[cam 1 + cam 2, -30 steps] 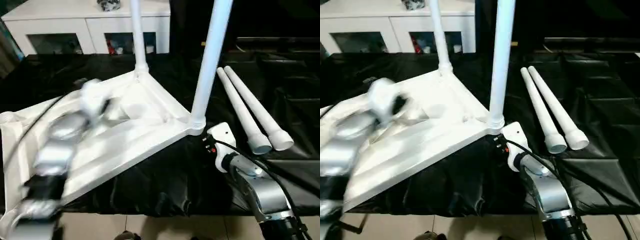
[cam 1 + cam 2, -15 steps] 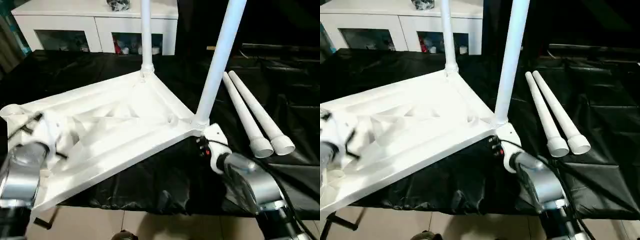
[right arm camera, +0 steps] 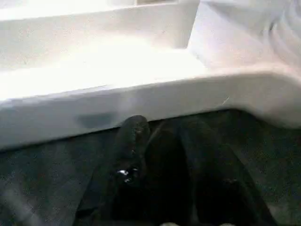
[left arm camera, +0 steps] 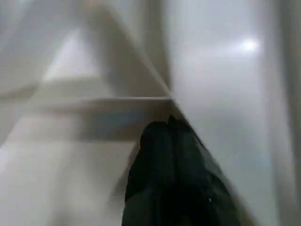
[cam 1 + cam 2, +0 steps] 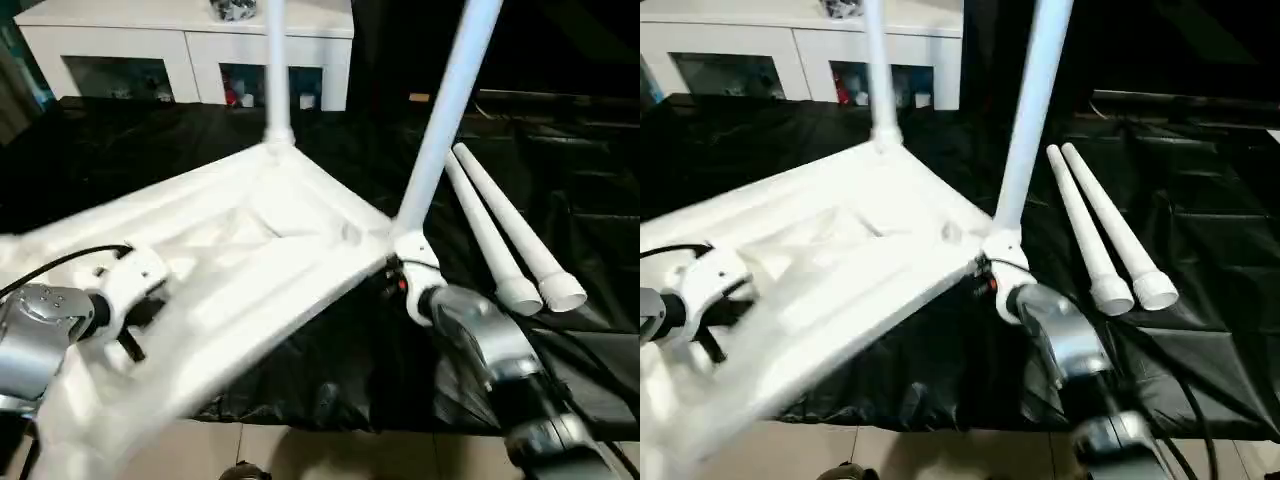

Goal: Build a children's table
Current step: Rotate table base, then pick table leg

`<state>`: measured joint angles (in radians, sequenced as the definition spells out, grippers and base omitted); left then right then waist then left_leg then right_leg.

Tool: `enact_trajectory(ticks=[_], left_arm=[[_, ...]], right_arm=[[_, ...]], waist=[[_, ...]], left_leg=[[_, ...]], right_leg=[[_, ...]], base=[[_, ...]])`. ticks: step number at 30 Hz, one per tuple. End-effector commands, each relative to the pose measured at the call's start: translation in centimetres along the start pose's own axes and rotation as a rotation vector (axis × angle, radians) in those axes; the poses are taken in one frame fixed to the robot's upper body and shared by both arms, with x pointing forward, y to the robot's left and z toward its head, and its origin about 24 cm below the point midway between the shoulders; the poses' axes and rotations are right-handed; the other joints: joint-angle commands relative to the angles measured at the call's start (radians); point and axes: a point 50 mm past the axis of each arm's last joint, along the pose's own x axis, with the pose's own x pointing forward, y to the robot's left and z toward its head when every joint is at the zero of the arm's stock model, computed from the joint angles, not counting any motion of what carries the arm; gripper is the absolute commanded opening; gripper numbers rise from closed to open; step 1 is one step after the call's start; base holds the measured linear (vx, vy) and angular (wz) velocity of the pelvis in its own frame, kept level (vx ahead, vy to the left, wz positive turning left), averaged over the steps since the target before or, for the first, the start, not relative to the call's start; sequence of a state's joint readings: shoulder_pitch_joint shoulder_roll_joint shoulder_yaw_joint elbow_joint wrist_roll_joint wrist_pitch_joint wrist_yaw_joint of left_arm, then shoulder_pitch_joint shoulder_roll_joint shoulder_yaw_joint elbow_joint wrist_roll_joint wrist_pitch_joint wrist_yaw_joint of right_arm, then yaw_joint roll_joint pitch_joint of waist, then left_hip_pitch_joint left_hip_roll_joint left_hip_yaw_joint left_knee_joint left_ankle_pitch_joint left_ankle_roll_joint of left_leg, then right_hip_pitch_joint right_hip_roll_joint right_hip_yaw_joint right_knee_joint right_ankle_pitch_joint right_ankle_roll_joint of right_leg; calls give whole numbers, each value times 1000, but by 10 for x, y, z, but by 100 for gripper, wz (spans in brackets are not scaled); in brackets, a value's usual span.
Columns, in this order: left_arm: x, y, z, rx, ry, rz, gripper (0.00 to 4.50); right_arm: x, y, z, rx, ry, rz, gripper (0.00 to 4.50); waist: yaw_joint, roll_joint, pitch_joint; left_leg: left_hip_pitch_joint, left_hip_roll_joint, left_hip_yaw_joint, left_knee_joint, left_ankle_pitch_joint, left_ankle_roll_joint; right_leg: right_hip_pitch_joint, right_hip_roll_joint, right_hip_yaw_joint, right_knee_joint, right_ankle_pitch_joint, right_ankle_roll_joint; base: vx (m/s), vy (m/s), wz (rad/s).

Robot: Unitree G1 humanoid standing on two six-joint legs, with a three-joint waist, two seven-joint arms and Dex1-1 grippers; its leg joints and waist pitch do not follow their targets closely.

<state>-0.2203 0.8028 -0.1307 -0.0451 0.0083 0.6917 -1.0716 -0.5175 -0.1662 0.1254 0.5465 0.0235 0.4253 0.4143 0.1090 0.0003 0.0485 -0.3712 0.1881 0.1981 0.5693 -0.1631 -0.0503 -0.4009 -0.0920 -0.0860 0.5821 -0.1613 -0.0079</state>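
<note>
Left gripper in left wrist view: fingers pressed together, tips against ribbed underside of children's table, a rib held between them

Right wrist view: right gripper at near edge of tabletop, above black cloth; one finger just under the rim; whether spread or clamped, cannot tell

Left eye view: table upside down on black-draped surface, top tilted, far corner toward white cabinet; two fitted legs standing upward, slightly leaning; right gripper beside nearer leg's base

Right eye view: two loose legs flat on cloth, side by side, long axes running away from robot, wide ends nearest
</note>
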Motion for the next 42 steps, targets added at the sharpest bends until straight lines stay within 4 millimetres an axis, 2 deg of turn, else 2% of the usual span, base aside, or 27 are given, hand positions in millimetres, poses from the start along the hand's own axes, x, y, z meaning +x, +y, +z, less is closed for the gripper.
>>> enact_trajectory(ticks=[1, 4, 8, 12, 14, 15, 16, 18, 19, 20, 21, 22, 24, 25, 26, 27, 28, 30, 34, 35, 36, 37, 38, 39, 40, 41, 42], left_arm=[[9, -20, 15, 36, -72, -170, 0], [18, -30, 28, 57, -130, -236, 0], [41, -39, 51, 89, -198, -250, 0], [65, -27, 75, 86, -266, -107, 0], [72, -18, 81, 85, -274, -23, 0], [74, -13, 84, 84, -277, 12, 0], [75, -12, 85, 83, -278, 19, 0], [80, 1, 91, 66, -281, 122, 0], [82, 4, 91, 64, -279, 143, 0], [83, 9, 91, 65, -273, 184, 0], [84, 14, 91, 67, -266, 217, 0], [87, 20, 91, 66, -262, 262, 0], [88, 28, 91, 58, -263, 329, 0], [89, 31, 92, 53, -267, 354, 0], [91, 35, 90, 45, -265, 388, 0], [91, 37, 89, 41, -264, 401, 0], [92, 39, 87, 38, -259, 416, 0], [93, 41, 80, 64, -235, 427, 0], [85, 35, 82, 59, -309, 356, 0], [77, 29, 84, 54, -379, 315, 0], [77, 29, 84, 54, -380, 314, 0], [73, 27, 85, 48, -405, 308, 0], [68, 25, 87, 52, -444, 316, 0], [64, 23, 87, 39, -467, 309, 33], [57, 19, 89, 21, -510, 298, 41], [53, 17, 91, 17, -532, 294, 41], [47, 12, 95, 0, -578, 275, 41]], right_arm=[[5, 2, 7, -10, -27, 1, 106], [9, 4, 14, -10, -43, 2, 85], [19, 12, 21, -15, -60, 31, 49], [23, 18, 25, -19, -77, 42, 9], [22, 16, 27, -19, -91, 30, 3], [22, 15, 28, -17, -99, 24, 3], [22, 15, 28, -16, -101, 23, 3], [18, 8, 32, -6, -130, -8, 3], [18, 6, 33, -5, -135, -19, 3], [16, 2, 33, 0, -143, -46, 3], [14, -2, 34, 4, -149, -74, 3], [11, -7, 36, 3, -164, -112, 3], [7, -14, 37, 9, -182, -155, 3], [5, -17, 37, 21, -187, -167, 3], [2, -20, 37, 38, -195, -174, 3], [0, -21, 37, 44, -199, -176, 3], [-2, -23, 38, 48, -203, -181, 20], [-7, -26, 38, 23, -214, -195, 20], [-20, -35, 38, 20, -209, -211, 67], [-27, -46, 37, 45, -192, -275, 67], [-27, -46, 37, 45, -192, -275, 77], [-31, -52, 38, 51, -186, -312, 86], [-36, -58, 39, 83, -174, -345, 93], [-38, -62, 40, 101, -170, -363, 101], [-44, -69, 41, 125, -165, -394, 108], [-46, -72, 42, 128, -159, -403, 115], [-51, -79, 43, 125, -147, -428, 115]], waist=[[0, 21, -62], [-2, 17, -61], [-3, 13, -56], [-9, 9, -53], [-12, 6, -55], [-11, 7, -58], [-16, 10, -58], [-15, 7, -61], [-11, 19, -64], [-16, 15, -63], [-17, 14, -64], [-14, 20, -67], [-13, 21, -68], [-11, 21, -72], [-12, 22, -71], [-11, 20, -72], [-11, 26, -74], [-12, 28, -75], [-7, 28, -80], [-8, 33, -77], [-7, 31, -78], [-8, 38, -74], [-9, 36, -71], [-9, 35, -69], [-8, 44, -67], [-9, 39, -60], [-9, 39, -62]], left_leg=[[28, 40, -25, -72, -291, -61], [26, 39, -24, -73, -311, -60], [28, 39, -26, -72, -358, -63], [29, 34, -29, -70, -378, -62], [22, 34, -33, -71, -368, -57], [25, 34, -33, -70, -364, -57], [25, 34, -33, -69, -362, -54], [25, 32, -32, -67, -346, -49], [28, 34, -33, -65, -344, -51], [19, 34, -34, -67, -335, -49], [18, 32, -33, -67, -329, -46], [26, 32, -31, -63, -330, -48], [17, 31, -32, -63, -300, -45], [20, 32, -31, -61, -293, -45], [17, 30, -31, -60, -277, -39], [18, 31, -30, -59, -272, -37], [17, 30, -30, -58, -261, -34], [13, 30, -32, -57, -243, -26], [14, 36, -29, -51, -187, -3], [14, 35, -26, -49, -196, 1], [14, 39, -29, -50, -194, -2], [16, 37, -25, -50, -206, -5], [16, 39, -25, -53, -233, -13], [18, 36, -23, -53, -248, -16], [24, 39, -25, -54, -280, -30], [25, 36, -22, -57, -315, -33], [29, 37, -24, -56, -325, -42]], right_leg=[[36, -58, 52, -42, -170, -217], [39, -59, 53, -45, -201, -212], [36, -62, 56, -57, -321, -182], [33, -61, 52, -74, -433, -132], [38, -61, 49, -76, -446, -111], [37, -60, 48, -76, -443, -108], [35, -59, 48, -76, -431, -108], [35, -57, 47, -74, -406, -115], [35, -60, 48, -70, -387, -123], [41, -59, 46, -68, -369, -129], [42, -56, 45, -69, -363, -127], [35, -54, 46, -69, -339, -132], [44, -54, 46, -61, -285, -140], [44, -54, 46, -57, -258, -144], [47, -52, 45, -55, -229, -148], [47, -52, 45, -55, -216, -152], [49, -52, 45, -51, -188, -161], [53, -52, 43, -47, -145, -174], [58, -56, 44, -30, -16, -234], [52, -54, 44, -33, -27, -242], [59, -60, 45, -30, -27, -247], [51, -55, 45, -34, -54, -248], [54, -55, 45, -37, -92, -243], [51, -53, 45, -42, -122, -236], [50, -57, 46, -42, -173, -229], [44, -52, 44, -56, -247, -208], [45, -55, 45, -51, -261, -207]], base=[[0, 0, 0], [0, 0, 0], [0, 0, 0], [0, 0, 0], [0, 0, 0], [0, 0, 0], [0, 0, 0], [0, 0, 0], [0, 0, 0], [0, 0, 0], [0, 0, 0], [0, 0, 0], [0, 0, 0], [0, 0, 0], [0, 0, 0], [0, 0, 0], [0, 0, 0], [0, 0, 0], [0, 0, 0], [0, 0, 0], [0, 0, 0], [0, 0, 0], [0, 0, 0], [0, 0, 0], [0, 0, 0], [0, 0, 0], [0, 0, 0]])
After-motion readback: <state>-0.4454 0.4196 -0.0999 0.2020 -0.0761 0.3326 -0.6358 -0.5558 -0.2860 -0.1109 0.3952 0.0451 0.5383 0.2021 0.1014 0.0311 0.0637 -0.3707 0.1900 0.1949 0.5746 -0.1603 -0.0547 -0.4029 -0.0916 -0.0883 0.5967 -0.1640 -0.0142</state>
